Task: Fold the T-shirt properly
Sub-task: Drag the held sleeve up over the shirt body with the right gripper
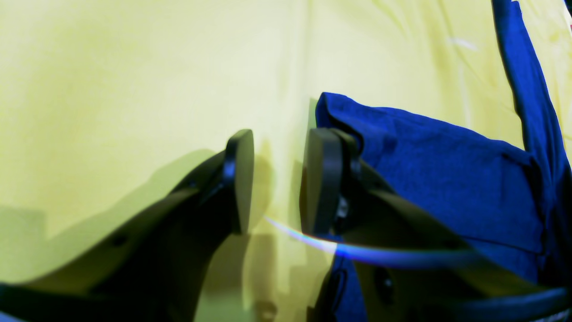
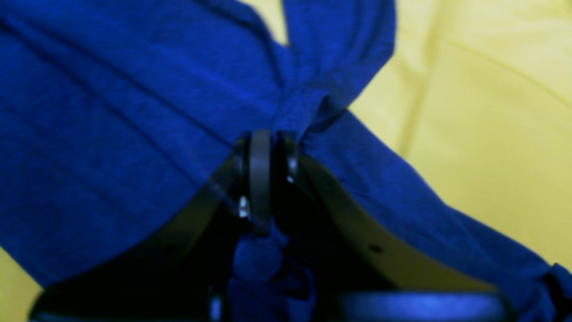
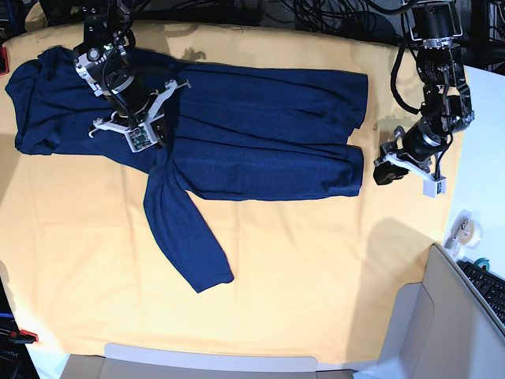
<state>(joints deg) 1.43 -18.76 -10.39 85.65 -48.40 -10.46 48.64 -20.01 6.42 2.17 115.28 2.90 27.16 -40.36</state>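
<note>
I take the T-shirt (image 3: 260, 134) as my landmark; it lies spread across the upper part of the yellow-orange cloth (image 3: 316, 276), body stretched crosswise, hem toward the side where my left arm works.

Nearest me, well below the shirt's body, one long sleeve (image 3: 185, 237) trails down and outward across the cloth, not yet brought in. By my reckoning that is work left.

Moving up to the shirt itself: the lower strip of the body looks doubled over lengthwise, since a straight edge runs along it near the hem end, so I judge one long fold may be in place. I cannot say that for certain from here.

At the hem corner, just beside the shirt, my left gripper (image 1: 277, 179) hovers with jaws apart and nothing between them; only yellow cloth shows in the gap, the blue corner lying just off one finger.

Further along, over the shirt's shoulder and armpit region, my right gripper (image 2: 270, 179) is clenched on a bunched pinch of the blue fabric, which puckers toward the jaws.

Farthest off, the other sleeve and collar end (image 3: 39, 103) lies rumpled at the cloth's far corner. Both sleeves and the crosswise folds remain, I'd say: early going.
</note>
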